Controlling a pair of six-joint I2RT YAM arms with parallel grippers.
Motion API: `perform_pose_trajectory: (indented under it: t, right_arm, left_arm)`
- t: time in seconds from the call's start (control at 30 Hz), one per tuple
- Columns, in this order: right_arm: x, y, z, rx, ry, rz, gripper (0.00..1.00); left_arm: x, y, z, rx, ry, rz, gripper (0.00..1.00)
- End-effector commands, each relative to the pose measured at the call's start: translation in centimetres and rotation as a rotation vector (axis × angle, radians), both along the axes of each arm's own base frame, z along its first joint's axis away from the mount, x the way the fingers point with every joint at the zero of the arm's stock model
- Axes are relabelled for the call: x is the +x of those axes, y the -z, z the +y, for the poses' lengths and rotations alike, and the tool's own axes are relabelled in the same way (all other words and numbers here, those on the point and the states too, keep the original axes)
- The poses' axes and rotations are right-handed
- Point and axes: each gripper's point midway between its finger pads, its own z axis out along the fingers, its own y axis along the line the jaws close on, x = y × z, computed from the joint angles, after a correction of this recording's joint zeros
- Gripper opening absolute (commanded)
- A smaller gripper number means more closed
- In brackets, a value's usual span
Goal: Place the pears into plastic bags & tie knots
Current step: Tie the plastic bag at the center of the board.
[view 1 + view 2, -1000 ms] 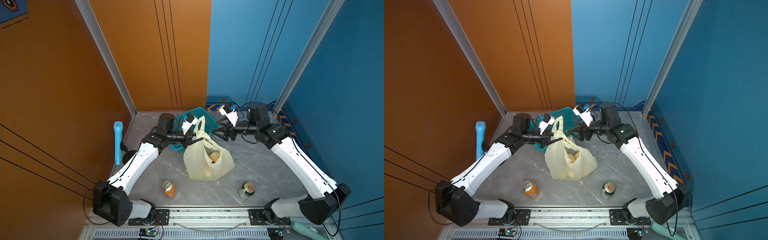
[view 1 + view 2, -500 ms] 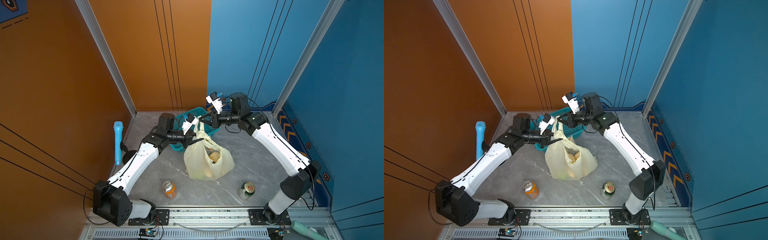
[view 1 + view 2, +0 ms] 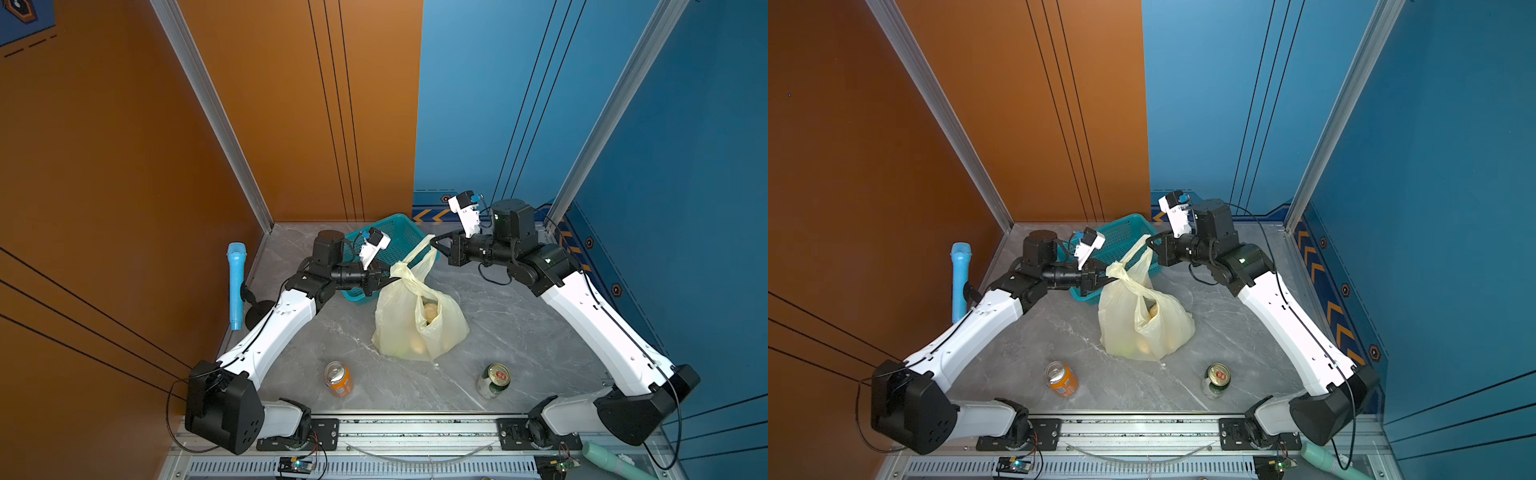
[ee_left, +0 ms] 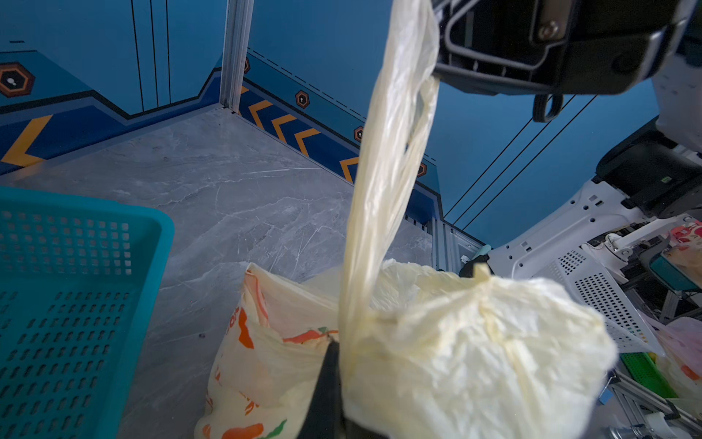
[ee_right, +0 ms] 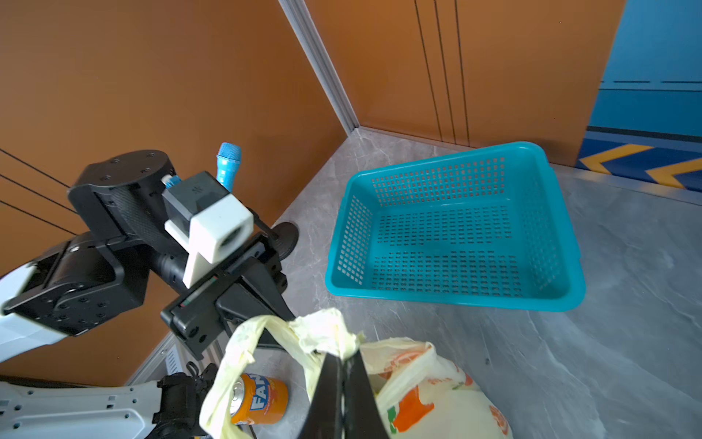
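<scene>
Bag (image 3: 415,328) sits mid-table with the pears (image 3: 430,309) inside and its neck gathered. Our left gripper (image 3: 384,280) is pinched tight on bunched plastic right at the handles' crossing, low beside the neck. Our right gripper (image 3: 435,245) is clamped on the other handle (image 3: 419,255), higher and toward the back wall. That handle runs taut from the crossing up to the right gripper, so its long axis follows the line between our grippers. Left is nearer the knot. We judge the tightening pull must go apart along that line.
</scene>
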Motion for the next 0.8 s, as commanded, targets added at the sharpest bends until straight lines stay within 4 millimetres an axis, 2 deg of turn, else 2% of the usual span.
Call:
perform_pose_trajectory:
  t: [0.0, 0.17, 0.3, 0.43, 0.6, 0.77]
  right_arm:
    - [-1.5, 1.4, -2.4, -0.1, 0.123, 0.04, 0.0]
    - [-5.8, 4.5, -3.4, -0.171, 0.185, 0.156, 0.0]
    - [-9.6, 7.5, -3.0, -0.211, 0.207, 0.263, 0.0]
    - [-12.1, 10.8, -1.9, -0.255, 0.22, 0.349, 0.0]
    - [-13.2, 15.1, 0.5, -0.288, 0.214, 0.459, 0.0]
    - [-12.1, 16.7, 3.7, -0.256, 0.194, 0.485, 0.0]
  left_arm:
    - [0.2, 0.8, 0.2, 0.0, -0.007, 0.034, 0.0]
    - [0.7, 1.1, 0.5, 0.012, -0.03, 0.045, 0.0]
    - [0.8, 1.2, 0.7, 0.018, -0.038, 0.046, 0.0]
    - [0.9, 1.2, 0.6, 0.022, -0.041, 0.05, 0.0]
    - [0.8, 1.1, 0.4, 0.023, -0.035, 0.054, 0.0]
    - [0.6, 1.2, 0.2, 0.03, -0.031, 0.059, 0.0]
